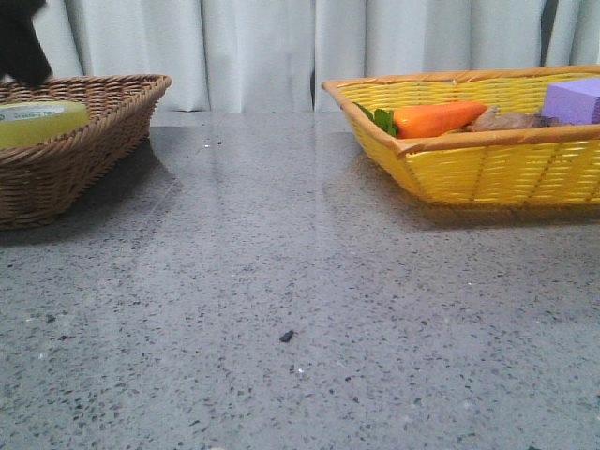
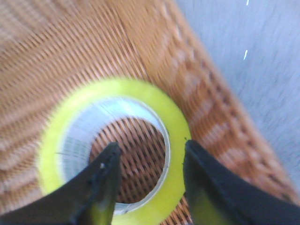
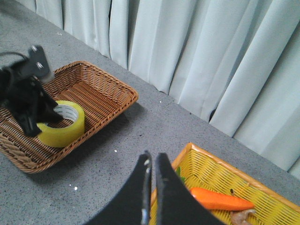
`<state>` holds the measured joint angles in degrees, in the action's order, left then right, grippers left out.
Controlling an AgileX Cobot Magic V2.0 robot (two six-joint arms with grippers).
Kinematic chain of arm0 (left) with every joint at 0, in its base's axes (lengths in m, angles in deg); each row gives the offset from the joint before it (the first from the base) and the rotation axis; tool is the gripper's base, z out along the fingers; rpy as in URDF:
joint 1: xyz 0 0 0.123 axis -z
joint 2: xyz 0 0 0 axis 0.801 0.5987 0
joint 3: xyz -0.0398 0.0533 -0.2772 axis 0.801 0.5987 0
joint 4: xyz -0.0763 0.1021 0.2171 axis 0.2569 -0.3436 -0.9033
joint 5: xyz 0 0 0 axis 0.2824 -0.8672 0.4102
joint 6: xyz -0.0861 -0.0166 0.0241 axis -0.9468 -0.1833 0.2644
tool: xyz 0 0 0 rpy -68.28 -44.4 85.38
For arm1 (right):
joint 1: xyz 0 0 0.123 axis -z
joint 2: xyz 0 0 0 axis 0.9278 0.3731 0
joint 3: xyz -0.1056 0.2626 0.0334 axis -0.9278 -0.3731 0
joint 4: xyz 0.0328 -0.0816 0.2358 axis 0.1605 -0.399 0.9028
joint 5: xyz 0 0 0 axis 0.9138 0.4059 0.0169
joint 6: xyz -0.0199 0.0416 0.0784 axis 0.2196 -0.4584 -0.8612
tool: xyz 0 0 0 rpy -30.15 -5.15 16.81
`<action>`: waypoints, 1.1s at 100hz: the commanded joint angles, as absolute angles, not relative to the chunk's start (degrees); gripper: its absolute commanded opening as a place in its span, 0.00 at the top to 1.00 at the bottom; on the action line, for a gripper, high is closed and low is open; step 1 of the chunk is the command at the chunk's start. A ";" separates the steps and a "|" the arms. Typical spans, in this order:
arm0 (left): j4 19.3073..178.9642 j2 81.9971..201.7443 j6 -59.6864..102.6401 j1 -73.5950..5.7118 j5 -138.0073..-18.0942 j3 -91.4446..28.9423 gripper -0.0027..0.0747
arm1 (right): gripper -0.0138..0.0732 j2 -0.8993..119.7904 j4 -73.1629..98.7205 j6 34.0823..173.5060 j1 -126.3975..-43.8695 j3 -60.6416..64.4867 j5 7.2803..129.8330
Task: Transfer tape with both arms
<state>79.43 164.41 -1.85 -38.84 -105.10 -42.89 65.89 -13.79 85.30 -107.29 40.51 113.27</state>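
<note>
The tape [image 2: 117, 93], a yellow roll with a white core, lies flat in the brown wicker basket [image 2: 70, 47]. My left gripper [image 2: 150, 154] is open just over it, one finger above the core hole and the other outside the roll's wall. The front view shows the tape [image 1: 37, 122] in the basket [image 1: 103, 141] at far left, under the black left arm [image 1: 21, 47]. The right wrist view shows the tape [image 3: 65, 129] and the left gripper [image 3: 40, 123] on it. My right gripper [image 3: 152, 157] is shut and empty, high above the table by the yellow basket's corner.
A yellow basket [image 1: 487, 173] at the right holds an orange toy carrot [image 1: 436, 117], a purple block [image 1: 574, 98] and a brownish lump. Grey speckled table lies between the baskets, with a small dark speck [image 1: 286, 335]. White curtains hang behind.
</note>
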 commanded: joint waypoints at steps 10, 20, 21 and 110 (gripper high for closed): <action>89.77 152.17 -2.48 -38.82 -99.73 -44.59 0.81 | 0.91 59.00 -14.75 85.68 -107.32 33.54 105.06; 93.14 146.45 -2.21 -38.82 -98.41 -43.15 0.96 | 0.91 53.49 -14.75 85.68 -107.32 26.23 100.48; 93.25 145.61 -2.20 -38.82 -98.18 -42.99 0.98 | 0.91 53.07 -14.75 85.68 -107.32 25.07 100.06; 94.87 85.53 -2.10 -38.82 -84.86 4.05 0.99 | 0.91 1.87 -16.69 85.68 -107.32 -35.15 66.25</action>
